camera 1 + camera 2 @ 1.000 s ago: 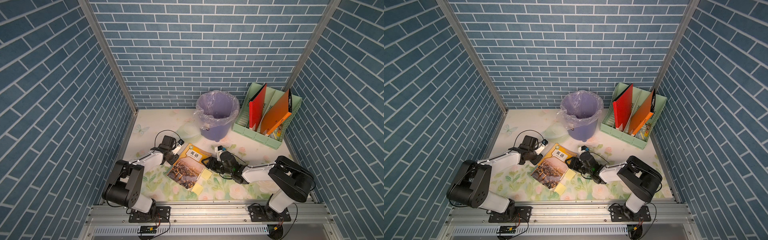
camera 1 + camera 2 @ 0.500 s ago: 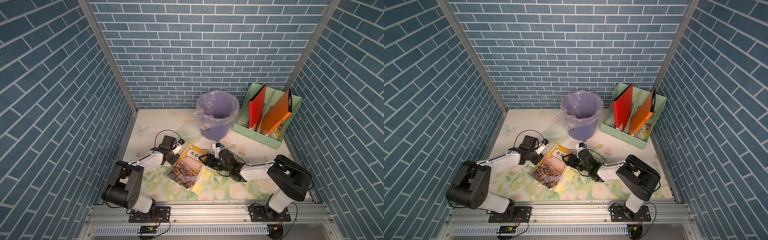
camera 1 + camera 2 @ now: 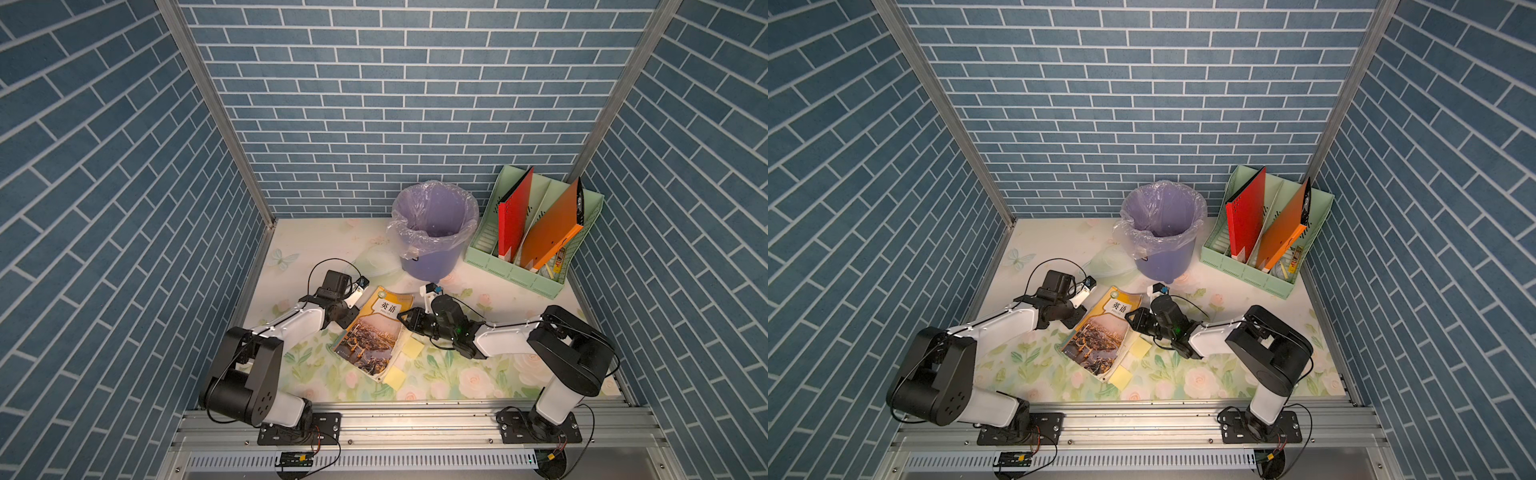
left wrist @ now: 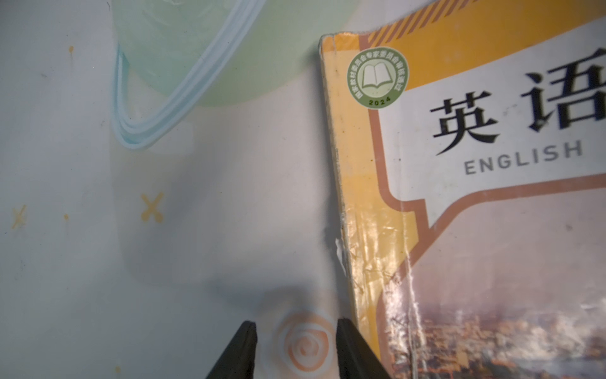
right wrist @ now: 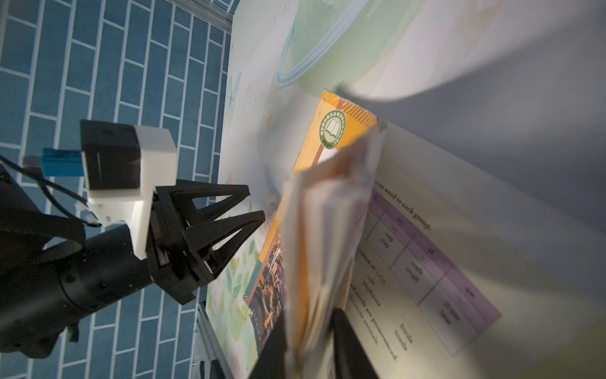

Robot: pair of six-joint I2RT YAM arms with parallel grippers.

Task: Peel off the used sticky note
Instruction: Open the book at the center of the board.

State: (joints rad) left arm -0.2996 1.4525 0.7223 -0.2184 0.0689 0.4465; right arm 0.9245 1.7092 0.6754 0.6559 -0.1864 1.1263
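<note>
Now the right gripper (image 5: 310, 323) is seen clamped on a bundle of cover and pages at the fore edge of the textbook (image 3: 372, 336). The bundle is held raised, so that a printed inside page is bared in the right wrist view. Two yellow sticky notes (image 3: 410, 346) are shown in both top views, sticking out from that same fore edge. They lie not ahead of the closed fingertips but off to their side, toward the front of the table. One is just beside the gripper's body, and the farther note (image 3: 395, 377) sits near the book's corner. The textbook's long axis is laid roughly along the line from those fingertips to the notes, so any reach is judged to run back down the page edge. The left gripper (image 4: 296, 325) is held part open and empty at the spine, one finger (image 4: 352, 347) just beside it — the book's whole width lies between it and the notes, and the right arm is plainly the nearer. Which note is the used one cannot be told.
</note>
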